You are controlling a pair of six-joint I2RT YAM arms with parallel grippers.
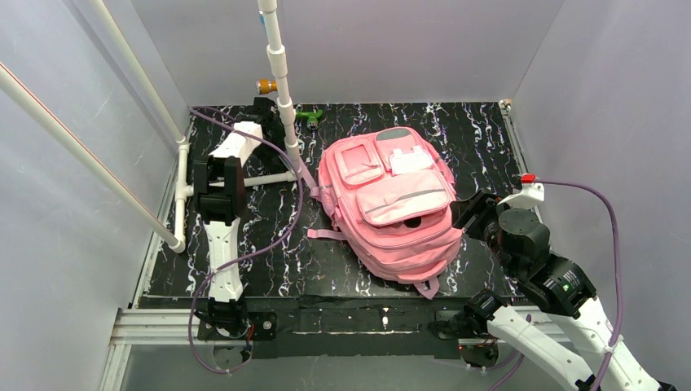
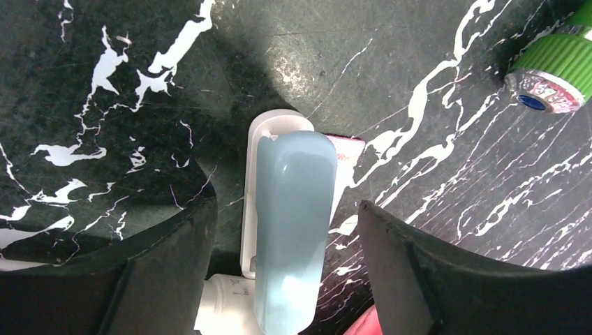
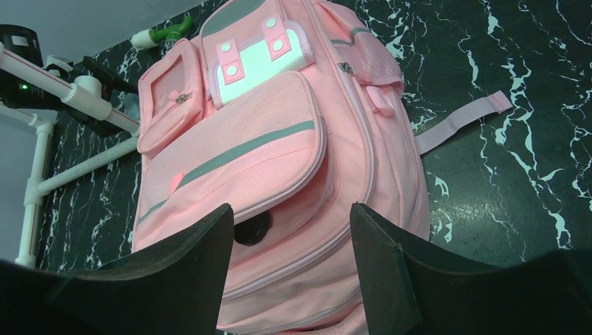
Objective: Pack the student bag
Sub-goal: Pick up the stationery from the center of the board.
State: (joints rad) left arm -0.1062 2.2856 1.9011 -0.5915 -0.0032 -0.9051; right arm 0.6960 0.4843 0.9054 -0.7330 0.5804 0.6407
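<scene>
While the student bag [image 1: 391,204] lies front-up in the middle of the worktop [image 1: 481,130], its front pocket [image 3: 251,229] gaping darkly, the left hand [image 2: 285,216] hangs over the far left with its fingers apart, straddling a pale blue item [image 2: 290,167] but not clamped on it. The right hand [image 3: 290,213], also spread and holding nothing, hovers just beside the bag's near-right edge. The step looks like the pickup: next the left fingers must close squarely on the item, then carry it to the pocket.

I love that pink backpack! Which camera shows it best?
Right wrist: the student bag fills the picture, close and clear. Top external shows it from above, but smaller. Left wrist shows no part of it for certain.
</scene>
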